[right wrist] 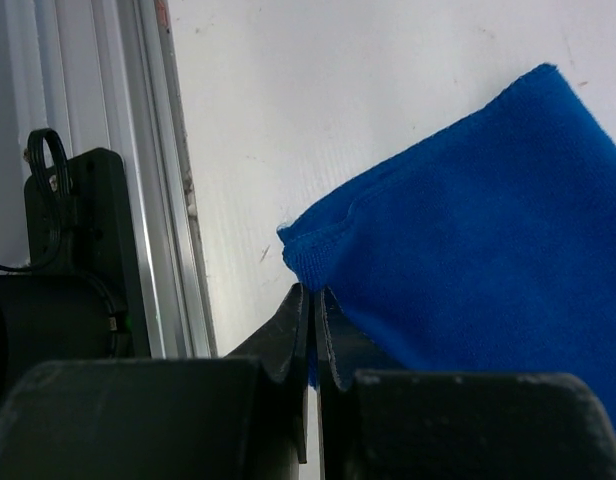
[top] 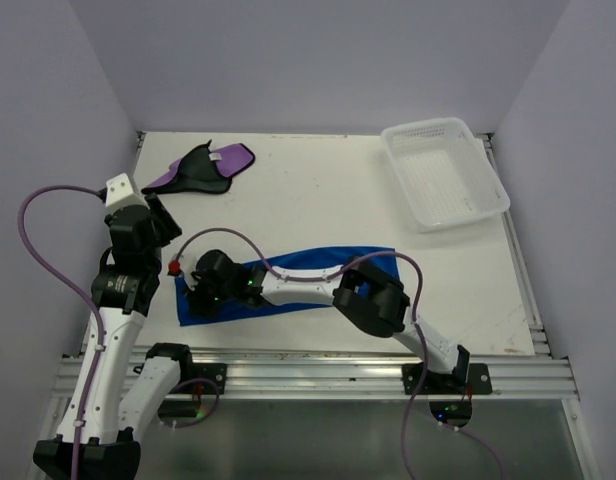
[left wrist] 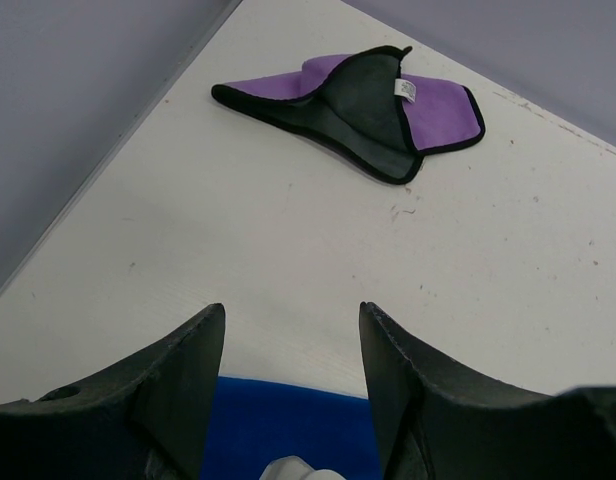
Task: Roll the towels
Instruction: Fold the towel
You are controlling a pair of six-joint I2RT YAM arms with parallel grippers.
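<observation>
The blue towel (top: 373, 262) lies flat as a long strip across the near middle of the table. My right gripper (top: 200, 300) reaches over it to its near left corner. In the right wrist view the gripper (right wrist: 313, 296) is shut on the blue towel's (right wrist: 478, 250) corner edge, low on the table. My left gripper (top: 162, 224) is open and empty, hovering just left of the strip's left end. The left wrist view shows its jaws (left wrist: 291, 312) wide apart above the blue towel's edge (left wrist: 288, 420). The purple towel (top: 203, 168), black side partly up with a white tag, lies crumpled at the far left (left wrist: 388, 110).
A white mesh basket (top: 443, 172) stands at the far right of the table. An aluminium rail (top: 318, 375) runs along the near edge, close to my right gripper (right wrist: 178, 200). Purple walls enclose the table on three sides.
</observation>
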